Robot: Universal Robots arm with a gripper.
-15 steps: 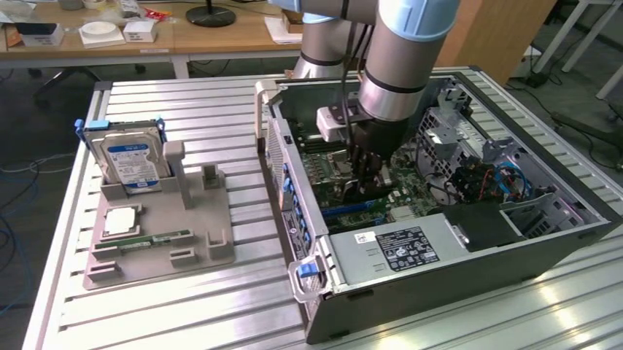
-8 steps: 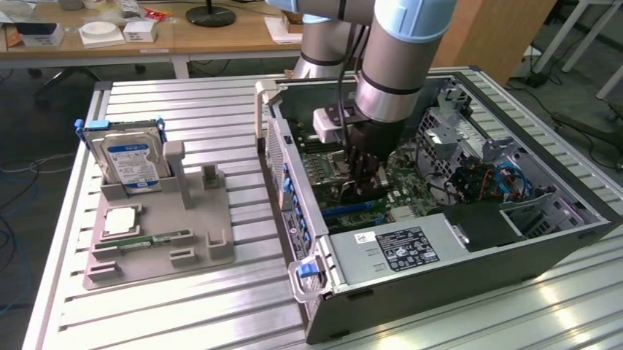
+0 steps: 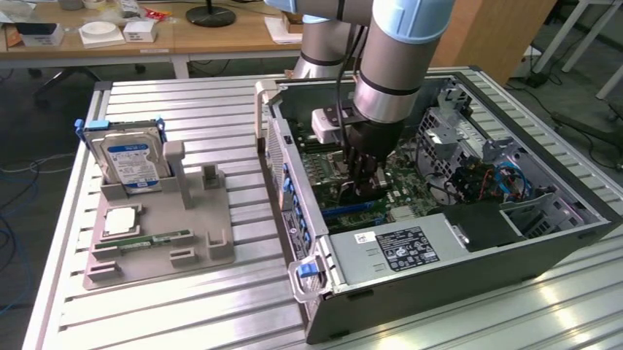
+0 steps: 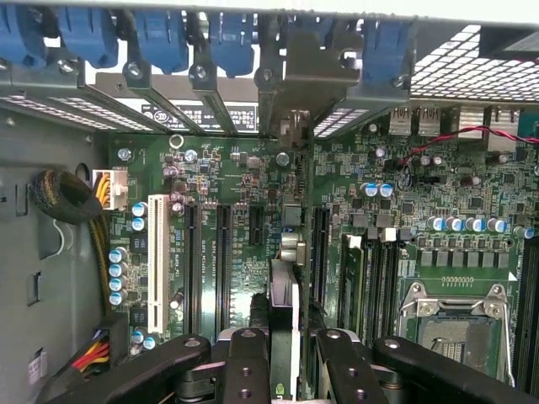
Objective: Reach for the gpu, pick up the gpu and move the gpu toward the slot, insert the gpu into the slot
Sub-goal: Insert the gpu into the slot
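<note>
Inside the open computer case (image 3: 545,240), my gripper (image 3: 358,191) reaches down over the green motherboard (image 4: 244,181). In the wrist view the gpu (image 4: 287,295) appears edge-on as a thin upright card, and my gripper (image 4: 286,341) is shut on it with black fingers (image 4: 246,362) on both sides. The card's pale metal bracket (image 4: 295,93) lies against the case's rear wall among the blue clips. Blue slot strips (image 3: 349,211) show just below the gripper in the exterior view. The card hides the slot under it, and I cannot tell whether the card touches it.
A grey fixture (image 3: 156,240) on the slatted table holds a blue-labelled hard drive (image 3: 131,160), a CPU chip (image 3: 119,219) and a memory stick (image 3: 146,239). On the board are a white slot (image 4: 157,261), the CPU socket (image 4: 455,324) and cables (image 4: 67,202).
</note>
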